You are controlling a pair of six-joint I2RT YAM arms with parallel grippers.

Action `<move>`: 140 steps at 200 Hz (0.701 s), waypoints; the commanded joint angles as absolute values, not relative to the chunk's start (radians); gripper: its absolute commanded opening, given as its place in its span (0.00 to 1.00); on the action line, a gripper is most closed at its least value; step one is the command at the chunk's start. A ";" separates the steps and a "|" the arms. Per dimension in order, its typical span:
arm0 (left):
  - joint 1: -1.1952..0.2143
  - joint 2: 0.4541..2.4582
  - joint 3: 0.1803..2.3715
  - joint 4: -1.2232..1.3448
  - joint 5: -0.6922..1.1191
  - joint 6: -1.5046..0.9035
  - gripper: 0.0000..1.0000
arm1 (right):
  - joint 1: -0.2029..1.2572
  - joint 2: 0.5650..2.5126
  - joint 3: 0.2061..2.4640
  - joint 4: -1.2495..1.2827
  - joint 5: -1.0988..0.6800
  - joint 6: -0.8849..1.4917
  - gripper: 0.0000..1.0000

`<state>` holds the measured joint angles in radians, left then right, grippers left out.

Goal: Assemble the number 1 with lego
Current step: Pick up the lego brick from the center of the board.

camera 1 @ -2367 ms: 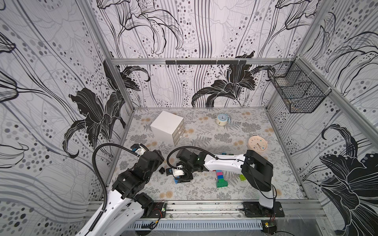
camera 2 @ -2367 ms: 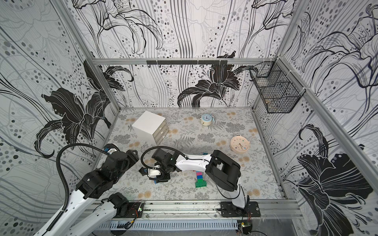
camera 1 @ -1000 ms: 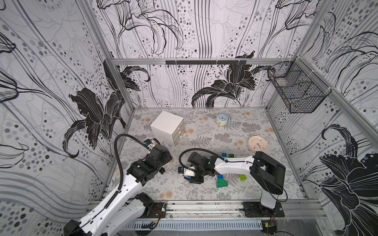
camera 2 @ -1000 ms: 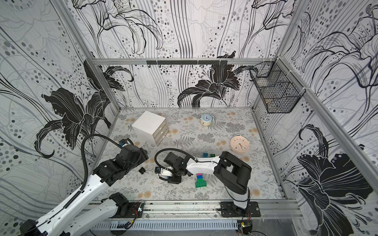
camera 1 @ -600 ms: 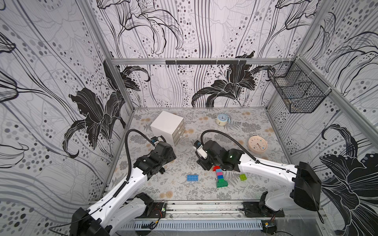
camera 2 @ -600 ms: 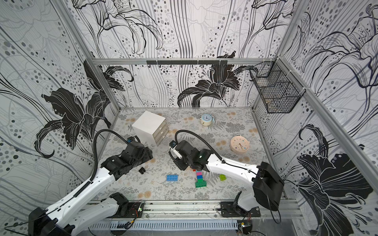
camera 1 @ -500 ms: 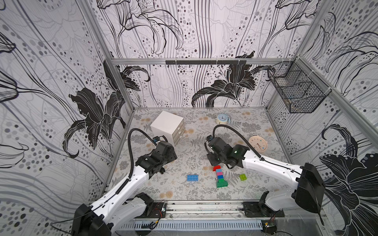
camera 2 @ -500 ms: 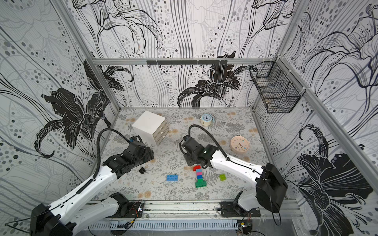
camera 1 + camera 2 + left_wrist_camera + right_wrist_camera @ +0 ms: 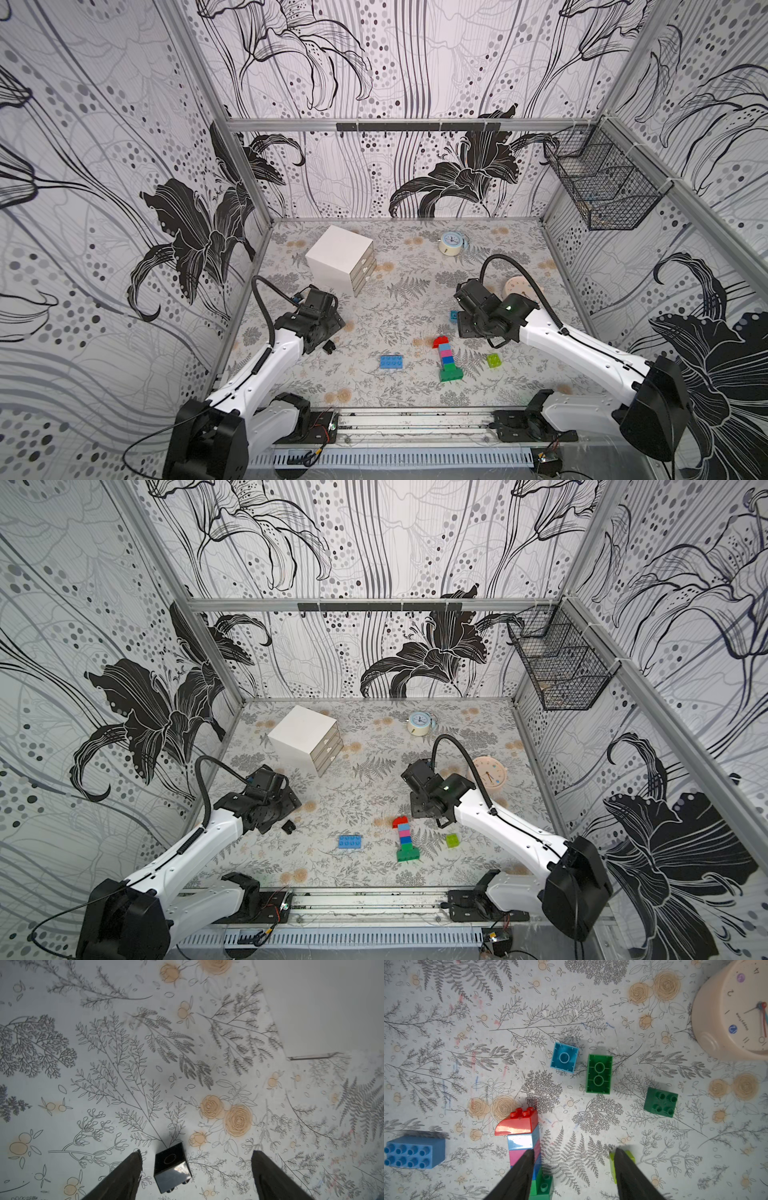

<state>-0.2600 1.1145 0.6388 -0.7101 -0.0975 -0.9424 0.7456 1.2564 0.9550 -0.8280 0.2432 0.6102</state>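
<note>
The lego 1 [image 9: 447,359] lies assembled on the desk [image 9: 399,316], red hook down to green foot; I'd call it finished. My left hand [image 9: 196,1153] and right hand [image 9: 574,1151] both gape, holding nothing.

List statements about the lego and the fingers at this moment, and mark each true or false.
1. The red brick sits at one end of the joined stack, opposite its green base. True.
2. The left gripper is shut on the black brick. False: its fingers stand open on either side of the brick, not touching it.
3. The blue oblong brick is joined to the stack. False: it lies alone, apart from it.
4. The right gripper holds nothing. True.
5. The lime brick lies beside the stack, unattached. True.
</note>
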 commanded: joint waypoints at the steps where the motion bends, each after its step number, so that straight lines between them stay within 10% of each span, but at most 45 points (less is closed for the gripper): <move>1: -0.239 1.186 0.646 -0.712 -0.018 -0.994 0.86 | 0.741 1.251 0.957 -0.854 0.244 0.625 0.65; 140: -0.182 1.333 0.646 -0.723 0.045 -1.066 0.53 | 0.741 1.237 0.963 -0.837 0.202 0.629 0.64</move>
<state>-0.1936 1.3254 0.6430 -0.7319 0.0284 -1.0668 0.7456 1.2423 0.9550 -0.8276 0.2165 0.6174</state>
